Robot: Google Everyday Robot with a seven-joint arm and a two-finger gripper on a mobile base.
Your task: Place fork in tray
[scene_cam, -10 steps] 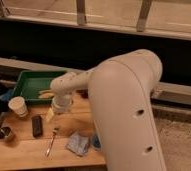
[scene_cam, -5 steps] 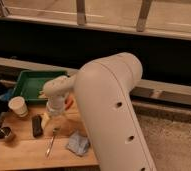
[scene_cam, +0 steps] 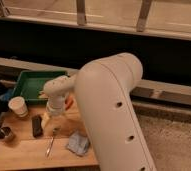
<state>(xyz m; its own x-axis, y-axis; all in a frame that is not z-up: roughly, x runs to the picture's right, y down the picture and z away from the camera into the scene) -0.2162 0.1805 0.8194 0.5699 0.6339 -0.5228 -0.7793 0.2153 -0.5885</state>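
The arm (scene_cam: 109, 110) hid the right side of the table (scene_cam: 24, 150) and the right end of the tray (scene_cam: 31, 84). The gripper (scene_cam: 48, 119) was hard to make out (its pale tips looked spread, gripping nothing). A cup (scene_cam: 18, 106) stood at its 10 o'clock, a block (scene_cam: 36, 125) at 8 and a cloth (scene_cam: 78, 144) at 4. The fork (scene_cam: 51, 142) lay on the table at the gripper's 6 o'clock, apart from it; the tray lay at 11.

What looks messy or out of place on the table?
A crumpled blue-grey cloth lies bunched up near the front edge of the table. Beside it, the fork lies outside the green tray. The tool hangs open just beyond the fork's far end. Nothing looks spilled or broken.
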